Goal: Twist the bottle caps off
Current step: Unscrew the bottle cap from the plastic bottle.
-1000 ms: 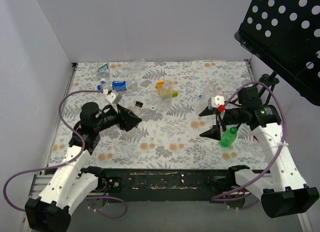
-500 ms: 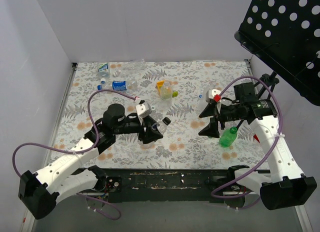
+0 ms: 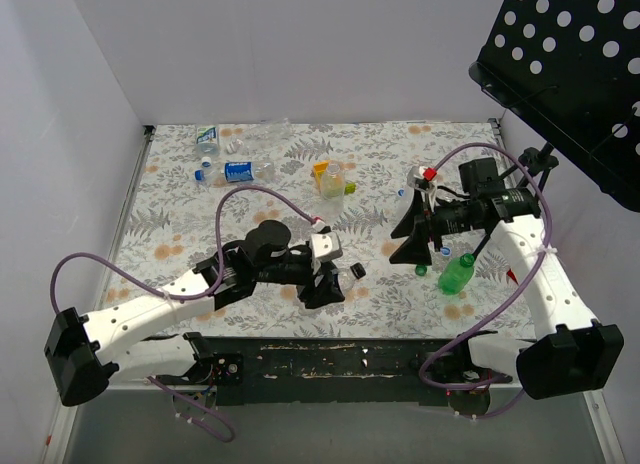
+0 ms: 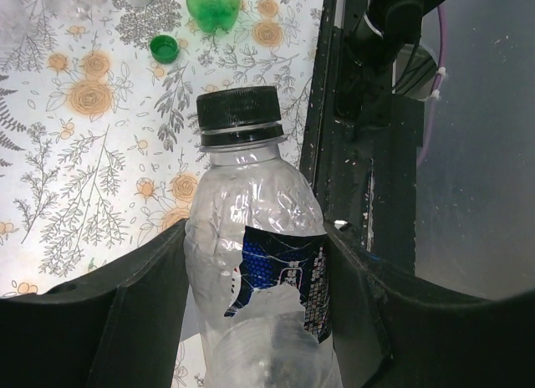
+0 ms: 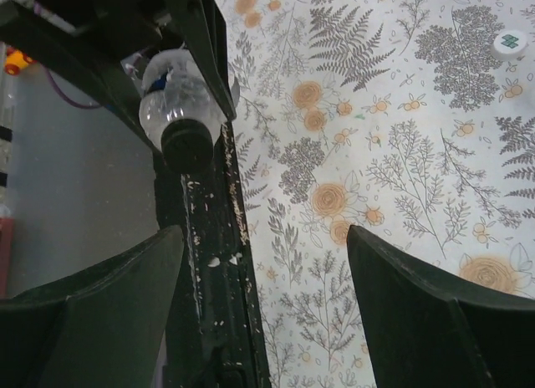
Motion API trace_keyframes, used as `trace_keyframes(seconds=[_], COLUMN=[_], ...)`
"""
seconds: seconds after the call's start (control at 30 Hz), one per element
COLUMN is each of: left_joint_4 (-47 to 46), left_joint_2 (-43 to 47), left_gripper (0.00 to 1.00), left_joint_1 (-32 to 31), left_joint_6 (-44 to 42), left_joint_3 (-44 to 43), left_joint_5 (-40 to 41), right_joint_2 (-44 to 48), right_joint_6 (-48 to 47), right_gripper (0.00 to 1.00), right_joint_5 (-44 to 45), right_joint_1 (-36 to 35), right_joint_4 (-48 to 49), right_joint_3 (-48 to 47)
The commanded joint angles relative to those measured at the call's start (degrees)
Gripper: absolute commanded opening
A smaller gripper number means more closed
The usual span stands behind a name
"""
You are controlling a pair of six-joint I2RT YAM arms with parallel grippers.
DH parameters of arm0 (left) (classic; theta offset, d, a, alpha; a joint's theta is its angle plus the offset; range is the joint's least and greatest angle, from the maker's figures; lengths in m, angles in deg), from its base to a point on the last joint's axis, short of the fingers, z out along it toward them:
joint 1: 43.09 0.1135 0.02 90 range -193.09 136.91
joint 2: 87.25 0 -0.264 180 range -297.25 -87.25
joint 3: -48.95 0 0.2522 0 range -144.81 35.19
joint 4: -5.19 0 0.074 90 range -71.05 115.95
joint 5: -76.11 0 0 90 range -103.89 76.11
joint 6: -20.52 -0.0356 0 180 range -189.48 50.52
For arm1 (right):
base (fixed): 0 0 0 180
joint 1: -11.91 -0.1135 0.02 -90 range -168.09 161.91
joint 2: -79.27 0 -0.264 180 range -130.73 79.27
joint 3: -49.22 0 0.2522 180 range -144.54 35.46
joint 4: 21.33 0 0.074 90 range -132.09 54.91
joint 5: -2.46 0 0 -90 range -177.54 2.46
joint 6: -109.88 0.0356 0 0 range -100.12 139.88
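My left gripper [image 3: 327, 280] is shut on a crumpled clear bottle [image 4: 251, 229] with a dark blue label, held above the table's near edge. Its black cap [image 4: 238, 109] is on and points toward my right gripper; the cap also shows in the top view [image 3: 357, 271]. My right gripper [image 3: 408, 240] is open and empty, a short way right of the cap. In the right wrist view the held bottle [image 5: 174, 99] and black cap [image 5: 185, 142] show at the upper left. A green bottle [image 3: 457, 274] without a cap lies by a loose green cap [image 3: 421, 270].
More bottles lie at the back left [image 3: 208, 136] [image 3: 240, 170], and a yellowish one [image 3: 328, 179] at the back centre. A white cap [image 5: 507, 43] lies on the floral cloth. A black perforated stand [image 3: 570, 64] overhangs the right side. The black front rail [image 3: 330, 359] runs below.
My left arm has swung right and forward with the bottle, toward the centre front. My right gripper has turned to face it. A green cap now shows beside the green bottle.
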Motion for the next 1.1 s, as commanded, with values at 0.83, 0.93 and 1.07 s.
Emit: trace_keyframes(seconds=[0.83, 0.93, 1.07], left_joint_4=[-4.5, -4.9, -5.7], left_joint_2=[-9.4, -9.3, -8.5], left_gripper=[0.06, 0.06, 0.06], left_joint_1=[-5.7, -5.7, -5.7], left_joint_6=[-0.1, -0.1, 0.1], left_joint_3=[-5.7, -5.2, -4.4], left_joint_5=[9.5, 10.3, 10.1], right_joint_2=[-5.1, -5.3, -5.9], right_joint_6=[14.0, 13.2, 9.2], right_gripper=[0.69, 0.53, 0.21], right_joint_5=[-1.5, -1.7, -2.4], right_joint_1=[-11.2, -11.4, -11.6], right_joint_4=[10.1, 9.2, 6.7], right_joint_3=[5.4, 5.2, 4.1])
